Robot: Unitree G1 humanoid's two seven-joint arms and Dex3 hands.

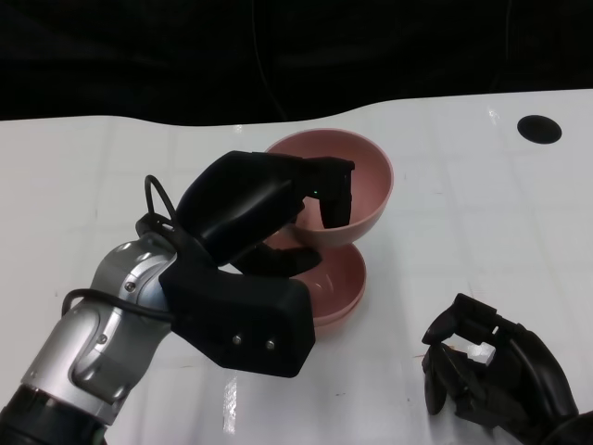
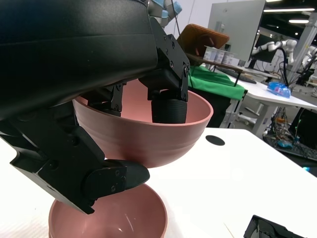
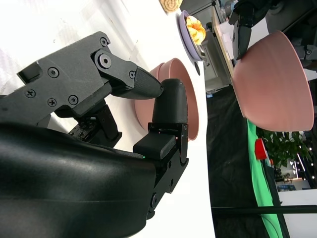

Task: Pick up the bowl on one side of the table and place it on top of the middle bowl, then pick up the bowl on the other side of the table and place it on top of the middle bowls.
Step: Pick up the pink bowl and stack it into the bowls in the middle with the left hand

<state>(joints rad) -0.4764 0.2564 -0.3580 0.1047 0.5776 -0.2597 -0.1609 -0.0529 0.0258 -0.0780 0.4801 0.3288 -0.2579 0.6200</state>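
Note:
My left hand (image 1: pixel 250 246) grips a pink bowl (image 1: pixel 357 176) by its near rim, fingers inside and thumb beneath, and holds it tilted in the air. Directly under it two nested pink bowls rest upright on the white table (image 1: pixel 482 222). The left wrist view shows the held bowl (image 2: pixel 148 134) a little above the lower bowls (image 2: pixel 109 218), with my left hand (image 2: pixel 89 74) clamped on the rim. My right hand (image 1: pixel 491 375) rests near the table's front right corner, fingers curled in, holding nothing. In the right wrist view, past my right hand (image 3: pixel 99 148), the raised bowl (image 3: pixel 272 79) hangs apart from the resting bowls (image 3: pixel 190 109).
A round black hole (image 1: pixel 539 128) sits in the table at the far right. The table's far edge curves along a dark background. A plate of food (image 3: pixel 193 27) and a green-covered table (image 2: pixel 218 87) stand beyond the table.

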